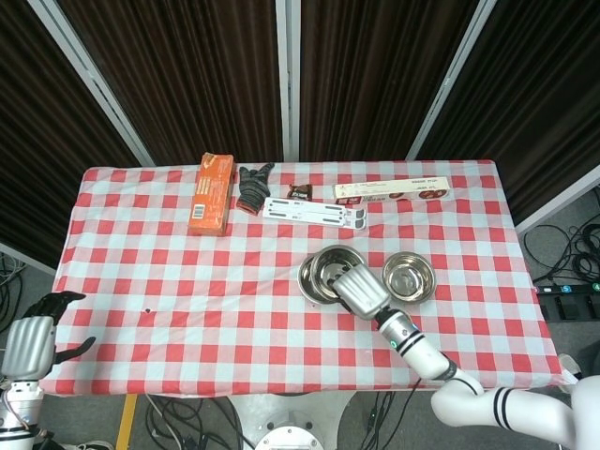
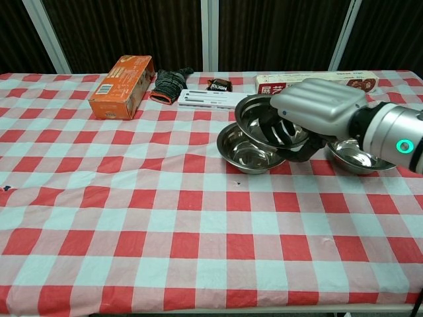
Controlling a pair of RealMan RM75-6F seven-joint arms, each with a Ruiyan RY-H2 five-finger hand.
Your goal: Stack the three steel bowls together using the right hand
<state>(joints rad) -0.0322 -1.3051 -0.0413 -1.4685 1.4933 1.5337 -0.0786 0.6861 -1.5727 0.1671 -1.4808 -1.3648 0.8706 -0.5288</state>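
My right hand (image 2: 316, 111) (image 1: 360, 290) grips one steel bowl (image 2: 259, 119) (image 1: 337, 258) by its rim and holds it tilted in the air, just above a second steel bowl (image 2: 246, 153) (image 1: 314, 280) that sits on the checked tablecloth. A third steel bowl (image 2: 357, 156) (image 1: 410, 275) rests on the cloth to the right, partly hidden by my forearm in the chest view. My left hand (image 1: 36, 336) hangs off the table's near left corner, fingers apart and holding nothing.
Along the far side lie an orange box (image 1: 210, 192) (image 2: 121, 78), a dark glove (image 1: 252, 184) (image 2: 169, 83), a white rack (image 1: 313, 211) (image 2: 231, 100), a small dark packet (image 1: 298, 192) and a long baking-paper box (image 1: 394, 190) (image 2: 281, 83). The table's front edge (image 2: 198, 310) is near.
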